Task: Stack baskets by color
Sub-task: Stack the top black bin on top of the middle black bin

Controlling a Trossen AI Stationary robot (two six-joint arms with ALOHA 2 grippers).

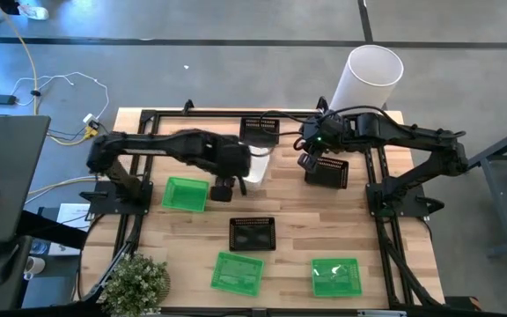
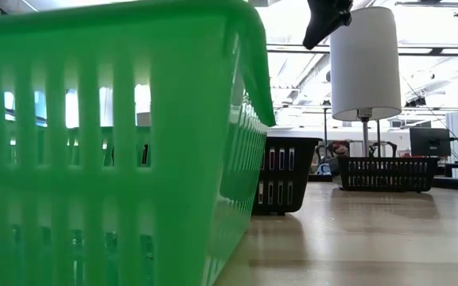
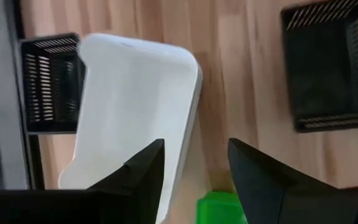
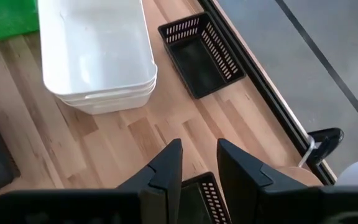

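Observation:
A stack of white baskets (image 1: 260, 165) (image 4: 95, 50) rests on its bottom at the table's middle. My left gripper (image 1: 223, 187) (image 3: 194, 144) hangs open above its near-left side, with nothing between the fingers. Black baskets sit at the far edge (image 1: 260, 130) and the middle (image 1: 252, 233). A third (image 1: 328, 173) lies under my right gripper (image 1: 311, 160) (image 4: 199, 146), which hovers with a narrow gap between its fingers. That basket's rim (image 4: 205, 190) shows below them. Green baskets lie at the left (image 1: 186, 194), near middle (image 1: 236, 271) and near right (image 1: 335, 276).
A tall white cylinder (image 1: 372, 77) stands off the table's far right corner. A potted plant (image 1: 135, 282) sits at the near left corner. Dark frame rails run along the table's left and right sides. Bare wood shows between the middle black basket and the right one.

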